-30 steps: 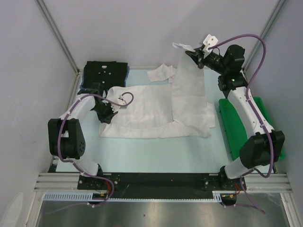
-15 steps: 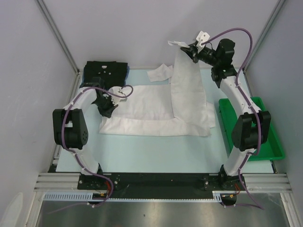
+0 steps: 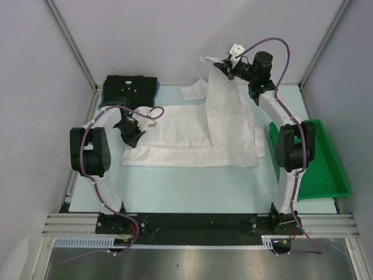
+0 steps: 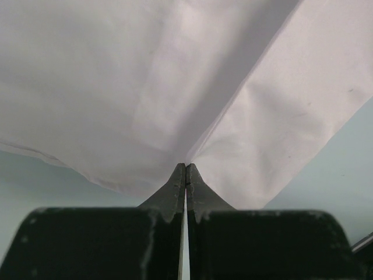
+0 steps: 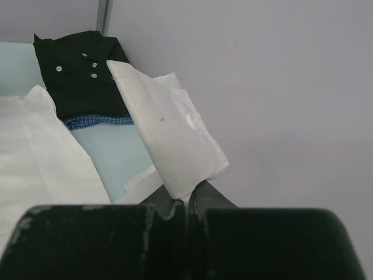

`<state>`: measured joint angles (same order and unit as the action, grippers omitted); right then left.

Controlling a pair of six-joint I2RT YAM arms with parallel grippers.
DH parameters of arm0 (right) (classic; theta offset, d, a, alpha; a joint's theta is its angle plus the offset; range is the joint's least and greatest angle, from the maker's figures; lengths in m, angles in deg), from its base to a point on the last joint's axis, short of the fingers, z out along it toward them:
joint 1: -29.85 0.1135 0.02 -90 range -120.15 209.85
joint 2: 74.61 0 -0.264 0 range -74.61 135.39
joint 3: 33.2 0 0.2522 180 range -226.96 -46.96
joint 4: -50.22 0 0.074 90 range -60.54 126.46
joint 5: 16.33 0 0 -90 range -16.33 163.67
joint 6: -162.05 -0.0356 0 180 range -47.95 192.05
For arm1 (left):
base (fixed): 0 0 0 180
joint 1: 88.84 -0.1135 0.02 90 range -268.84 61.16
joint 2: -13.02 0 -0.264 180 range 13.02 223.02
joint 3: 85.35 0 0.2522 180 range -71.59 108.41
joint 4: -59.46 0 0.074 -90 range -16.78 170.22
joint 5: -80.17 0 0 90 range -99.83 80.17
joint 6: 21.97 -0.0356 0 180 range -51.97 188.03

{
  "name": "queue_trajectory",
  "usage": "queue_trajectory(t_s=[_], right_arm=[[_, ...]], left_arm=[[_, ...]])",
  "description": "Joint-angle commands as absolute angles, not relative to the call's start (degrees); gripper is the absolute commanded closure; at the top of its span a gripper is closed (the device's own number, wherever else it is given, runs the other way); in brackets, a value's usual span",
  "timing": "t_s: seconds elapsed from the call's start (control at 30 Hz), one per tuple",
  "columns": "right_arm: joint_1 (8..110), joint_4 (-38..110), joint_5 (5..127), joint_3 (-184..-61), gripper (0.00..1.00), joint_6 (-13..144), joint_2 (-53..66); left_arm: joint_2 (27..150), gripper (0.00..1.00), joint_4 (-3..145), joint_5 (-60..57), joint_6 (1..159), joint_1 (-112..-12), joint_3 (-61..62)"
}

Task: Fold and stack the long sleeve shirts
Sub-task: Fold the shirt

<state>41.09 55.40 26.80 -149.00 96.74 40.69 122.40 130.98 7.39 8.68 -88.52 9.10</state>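
Since a second ago the right arm has been tucking its elbow in off the green tray [image 3: 329,175] and carrying the lifted sleeve [image 3: 224,108] leftward along the back wall, while the left arm has been drawing its elbow up with its hold barely shifting. The pale blue table [image 3: 192,186] is carrying the white shirt [image 3: 175,137], which is lying spread and flat across the middle with its near hem running straight. One sleeve is rising from it as a long, thin, faintly creased sheet. At the far left corner the black shirt [image 3: 129,88] is sitting already folded, small white buttons showing, with a blue checked shirt [image 5: 96,121] peeking out beneath it. The right gripper [image 5: 189,201] is pinching the stiffer, square-cornered cuff [image 5: 169,137] between closed fingers. The left gripper [image 4: 185,172] is clamping its fingers together on the shirt's left edge, the cloth tenting up from their tips. The risk I am seeing is in the thin fabric. The cuff is being held only at its corner, so a quick sweep could be pulling it free. Dragging the raised sleeve too far left could be sliding or bunching the flat body, since only one pinch is anchoring it. The hanging sleeve could also be twisting and landing askew.
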Motion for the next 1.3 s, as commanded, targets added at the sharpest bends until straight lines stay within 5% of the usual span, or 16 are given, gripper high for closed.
queue_trajectory(t_s=[0.0, 0.37, 0.7, 0.77, 0.97, 1.13, 1.27], right_arm=[[42.6, 62.5, 27.0, -155.0, 1.00, 98.6, 43.4], [44.1, 66.1, 29.9, -163.0, 1.00, 99.0, 52.5], [44.1, 65.5, 26.7, -150.7, 1.00, 103.4, 47.8], [44.2, 64.9, 26.5, -150.2, 1.00, 103.6, 47.9], [44.6, 62.5, 24.9, -148.2, 1.00, 99.4, 44.4], [46.7, 57.7, 24.1, -140.9, 1.00, 96.3, 38.2], [49.4, 57.3, 27.0, -135.7, 1.00, 94.0, 34.2]], left_arm=[[123.2, 0.99, 131.1, 6.9, 9.6, -90.8, 10.5], [124.4, 0.99, 129.7, 6.5, 12.4, -91.5, 10.2], [126.0, 0.98, 129.6, 7.1, 14.8, -91.5, 11.7], [126.0, 0.91, 129.3, 6.8, 15.0, -91.6, 11.6], [121.7, 0.48, 129.4, 17.2, 19.4, -92.8, 18.0], [119.0, 0.01, 124.1, 30.8, 37.0, -92.3, 28.5], [115.5, 0.01, 111.1, 36.8, 58.8, -90.4, 29.8]])
